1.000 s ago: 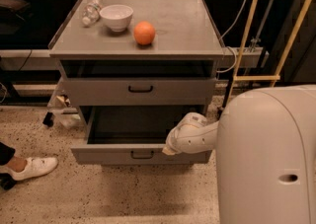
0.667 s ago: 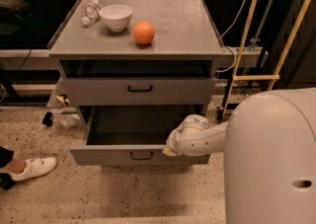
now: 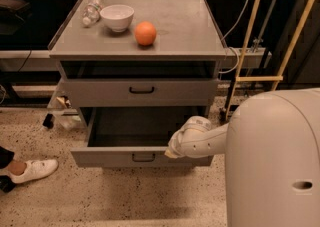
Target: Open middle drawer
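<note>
Basically nothing's shifted in the last second: below the desk (image 3: 75, 45) your middle drawer (image 3: 100, 157) stays pulled well out, interior showing, tool (image 3: 171, 153) still at its front just right of the handle (image 3: 143, 157), grip state can't tell, so opening looks done.

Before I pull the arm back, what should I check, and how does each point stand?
1. Middle drawer pulled out, with its grey interior showing: ok.
2. Gripper at the drawer's front edge, just right of the handle: ok.
3. Gripper's hold on the drawer front: cannot tell.
4. Drawer above sits further back, not over the gripper: ok.
5. Orange and bowl on the cabinet top, back from its front edge: ok.
6. Shoe on the floor to the left, apart from the drawer: ok.
</note>
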Robot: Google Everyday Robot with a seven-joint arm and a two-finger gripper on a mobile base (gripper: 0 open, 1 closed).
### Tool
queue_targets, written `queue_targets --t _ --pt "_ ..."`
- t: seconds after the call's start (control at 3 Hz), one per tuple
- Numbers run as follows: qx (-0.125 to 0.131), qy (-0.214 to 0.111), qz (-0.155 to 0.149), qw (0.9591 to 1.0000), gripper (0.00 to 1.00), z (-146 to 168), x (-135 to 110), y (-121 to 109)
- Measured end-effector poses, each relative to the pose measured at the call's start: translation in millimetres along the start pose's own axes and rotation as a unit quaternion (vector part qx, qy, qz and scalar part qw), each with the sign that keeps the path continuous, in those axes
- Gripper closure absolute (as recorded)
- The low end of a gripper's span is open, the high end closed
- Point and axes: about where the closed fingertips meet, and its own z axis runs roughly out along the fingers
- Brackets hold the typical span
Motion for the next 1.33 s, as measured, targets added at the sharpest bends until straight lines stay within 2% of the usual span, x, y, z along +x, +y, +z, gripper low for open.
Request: queue_targets --t 1.33 --pt "-0.013 -0.008 0.011 0.9998 1.0 -2 4 16"
